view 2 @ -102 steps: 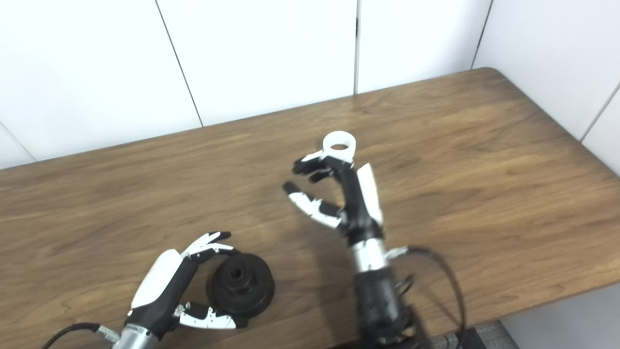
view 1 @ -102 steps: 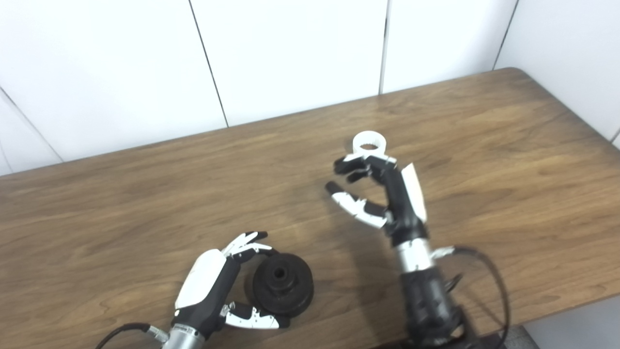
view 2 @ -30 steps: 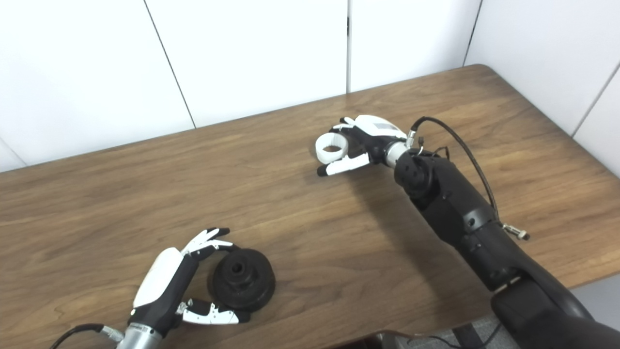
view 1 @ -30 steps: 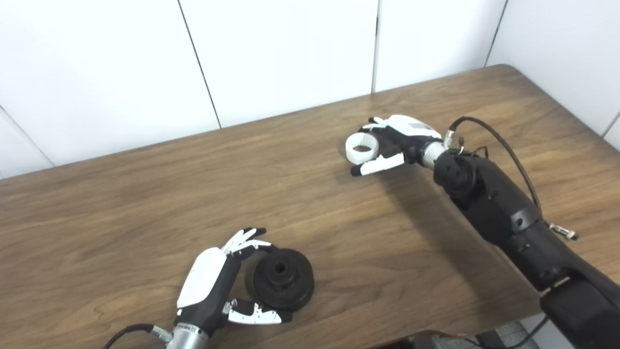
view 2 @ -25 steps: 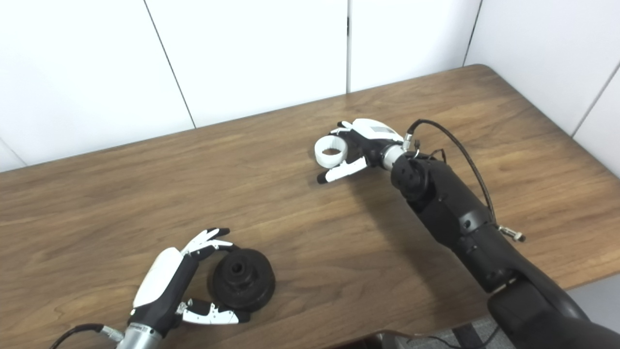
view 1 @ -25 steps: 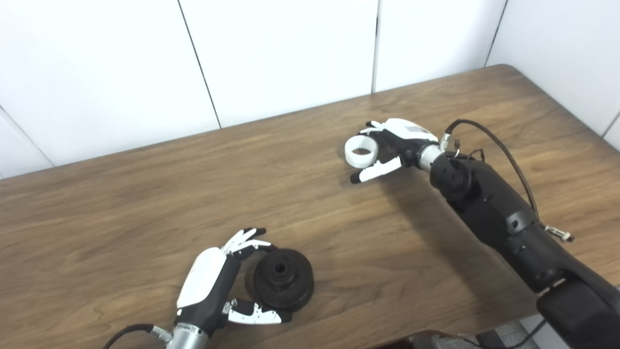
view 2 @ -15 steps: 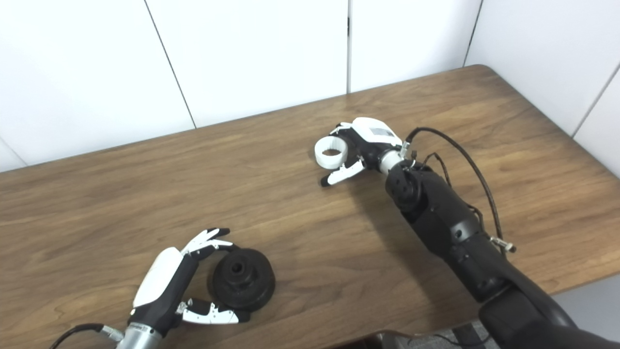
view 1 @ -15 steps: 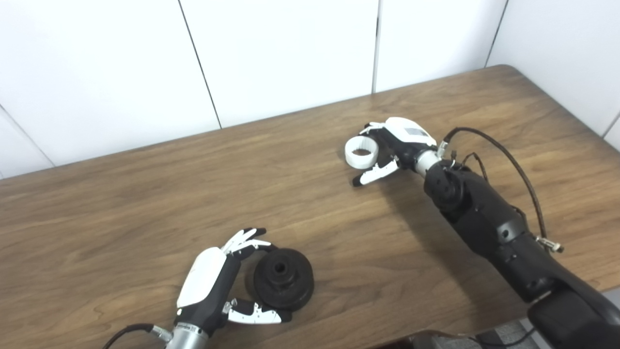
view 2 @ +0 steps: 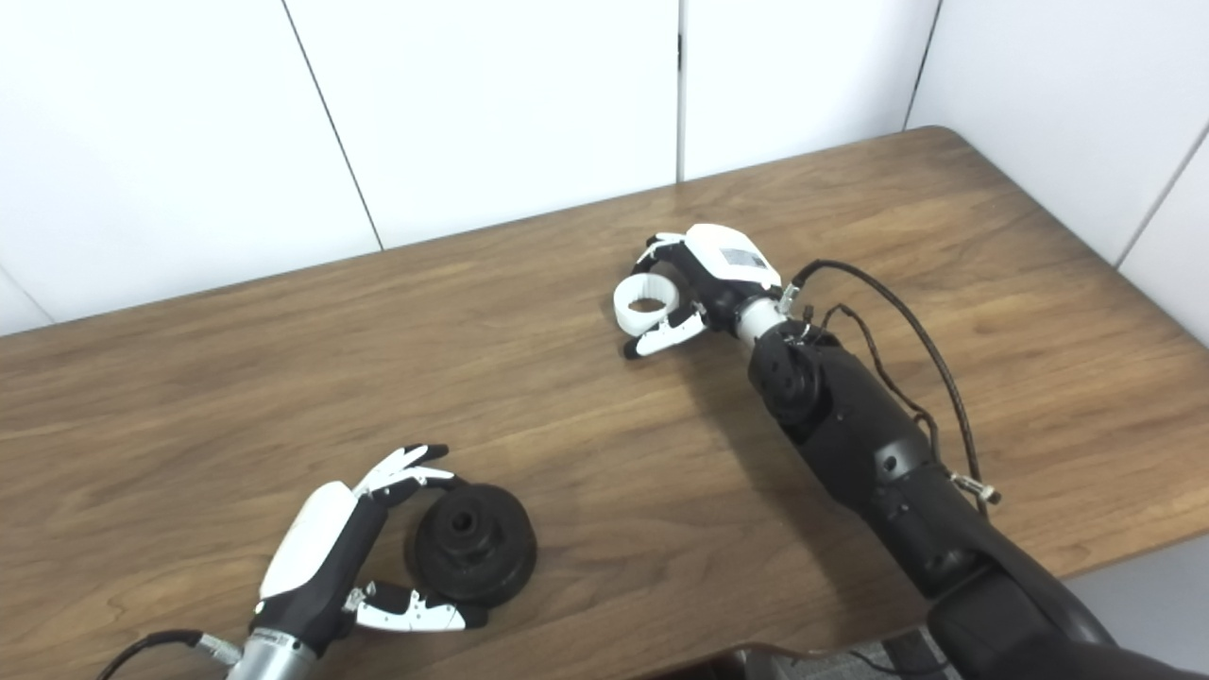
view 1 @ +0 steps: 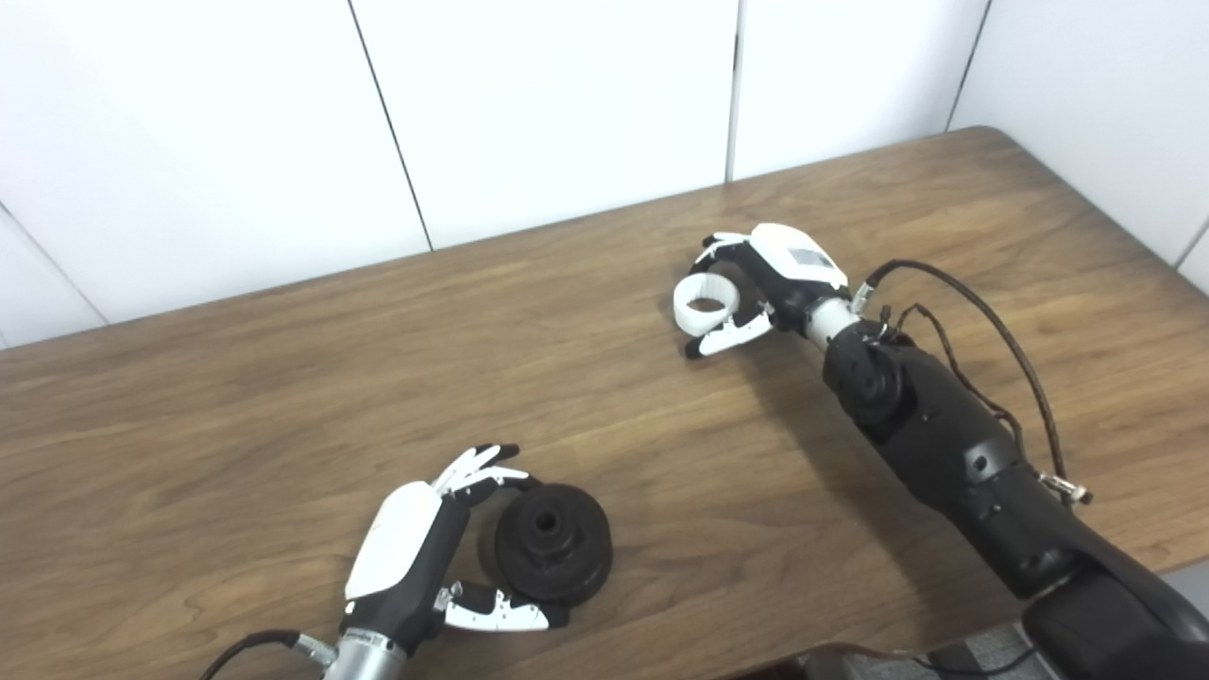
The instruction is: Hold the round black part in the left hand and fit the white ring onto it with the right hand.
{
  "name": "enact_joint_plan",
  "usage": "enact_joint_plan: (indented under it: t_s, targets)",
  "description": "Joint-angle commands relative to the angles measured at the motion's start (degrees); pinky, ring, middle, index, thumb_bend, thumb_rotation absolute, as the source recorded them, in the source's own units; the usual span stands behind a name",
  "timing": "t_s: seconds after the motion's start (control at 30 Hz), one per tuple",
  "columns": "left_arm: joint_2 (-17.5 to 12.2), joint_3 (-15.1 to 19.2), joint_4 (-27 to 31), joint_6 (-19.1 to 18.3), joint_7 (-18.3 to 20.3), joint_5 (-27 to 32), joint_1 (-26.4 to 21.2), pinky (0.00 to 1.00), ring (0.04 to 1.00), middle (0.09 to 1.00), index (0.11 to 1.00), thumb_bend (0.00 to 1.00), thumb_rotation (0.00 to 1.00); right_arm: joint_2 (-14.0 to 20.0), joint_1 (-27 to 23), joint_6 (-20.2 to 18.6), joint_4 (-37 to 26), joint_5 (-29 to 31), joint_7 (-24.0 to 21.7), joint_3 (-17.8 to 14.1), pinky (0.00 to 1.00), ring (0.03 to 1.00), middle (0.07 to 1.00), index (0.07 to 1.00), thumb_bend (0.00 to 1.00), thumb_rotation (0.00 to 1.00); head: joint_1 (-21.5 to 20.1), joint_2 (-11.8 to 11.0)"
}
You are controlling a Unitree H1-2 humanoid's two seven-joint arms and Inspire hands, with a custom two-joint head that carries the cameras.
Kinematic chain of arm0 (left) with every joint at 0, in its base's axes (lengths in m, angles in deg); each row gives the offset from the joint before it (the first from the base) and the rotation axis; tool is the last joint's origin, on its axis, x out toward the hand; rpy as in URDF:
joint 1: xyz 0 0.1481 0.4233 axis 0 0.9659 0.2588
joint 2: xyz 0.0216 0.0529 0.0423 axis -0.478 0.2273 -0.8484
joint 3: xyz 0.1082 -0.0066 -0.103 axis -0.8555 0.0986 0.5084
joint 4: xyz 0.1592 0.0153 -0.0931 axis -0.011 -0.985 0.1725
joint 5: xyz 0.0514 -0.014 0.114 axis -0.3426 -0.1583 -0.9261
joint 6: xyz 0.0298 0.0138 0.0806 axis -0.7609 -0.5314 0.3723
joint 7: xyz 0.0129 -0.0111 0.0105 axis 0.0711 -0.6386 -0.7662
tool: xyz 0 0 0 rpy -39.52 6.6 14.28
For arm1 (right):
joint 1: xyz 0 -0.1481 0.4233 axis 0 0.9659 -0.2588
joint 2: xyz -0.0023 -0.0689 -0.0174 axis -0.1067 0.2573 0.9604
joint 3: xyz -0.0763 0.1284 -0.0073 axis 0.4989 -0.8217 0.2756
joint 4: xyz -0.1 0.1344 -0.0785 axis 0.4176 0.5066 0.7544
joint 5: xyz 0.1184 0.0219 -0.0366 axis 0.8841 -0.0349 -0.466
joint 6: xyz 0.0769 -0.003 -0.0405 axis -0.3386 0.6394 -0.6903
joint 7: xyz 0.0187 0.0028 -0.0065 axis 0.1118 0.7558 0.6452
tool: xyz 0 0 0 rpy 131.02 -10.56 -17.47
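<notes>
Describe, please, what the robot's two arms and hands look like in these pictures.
Both hands, the left hand and the right hand, have black frames with a white shell on the back and white-and-black fingers. A silver wrist cuff joins each to its arm. The right forearm is bulky and black, with a black cable looping beside it.

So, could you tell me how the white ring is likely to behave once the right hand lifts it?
The white ring looks thin-walled and hollow, so probably light and stiff. Its smooth round wall might slip between the fingers or roll on the table if dropped.
</notes>
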Motion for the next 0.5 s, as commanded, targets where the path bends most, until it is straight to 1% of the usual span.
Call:
enact_joint_plan:
  t_s: [0.0, 0.13, 0.17, 0.23, 0.47]
  targets:
    - [-0.64, 0.37, 0.69, 0.01, -0.23, -1.02, 0.25, 0.88, 0.938, 0.898, 0.56, 0.87, 0.19, 0.94, -1.23, 0.93, -0.15, -0.57, 1.97, -0.87, 0.87, 0.887, 0.876, 0.657, 0.7, 0.28, 0.08, 0.15]
    - [-0.83, 0.43, 0.78, -0.09, -0.03, -1.13, 0.19, 0.87, 0.939, 0.898, 0.56, 0.87, 0.2, 1.0, -1.08, 2.35, 0.37, -0.5, 3.56, -1.13, 0.86, 0.874, 0.862, 0.615, 0.69, 0.26, 0.23, 0.34]
    - [-0.89, 0.46, 0.85, -0.14, 0.07, -1.1, 0.19, 0.87, 0.941, 0.899, 0.561, 0.86, 0.2, 0.99, -1.07, 2.63, 0.51, -0.42, 3.94, -1.23, 0.85, 0.867, 0.856, 0.544, 0.58, 0.2, 0.23, 0.41]
    - [-0.95, 0.53, 0.94, -0.15, 0.16, -1.03, 0.21, 0.88, 0.943, 0.9, 0.561, 0.86, 0.21, 0.97, -1.02, 2.94, 0.67, -0.26, 4.41, -1.43, 0.85, 0.865, 0.852, 0.507, 0.53, 0.16, 0.23, 0.43]
    - [-0.97, 0.85, 1.16, -0.32, 0.43, -0.78, 0.25, 0.88, 0.944, 0.901, 0.562, 0.86, 0.21, 1.57, -0.85, 2.68, 0.57, 0.21, 4.11, -1.91, 0.87, 0.873, 0.851, 0.496, 0.51, 0.16, 0.21, 0.65]
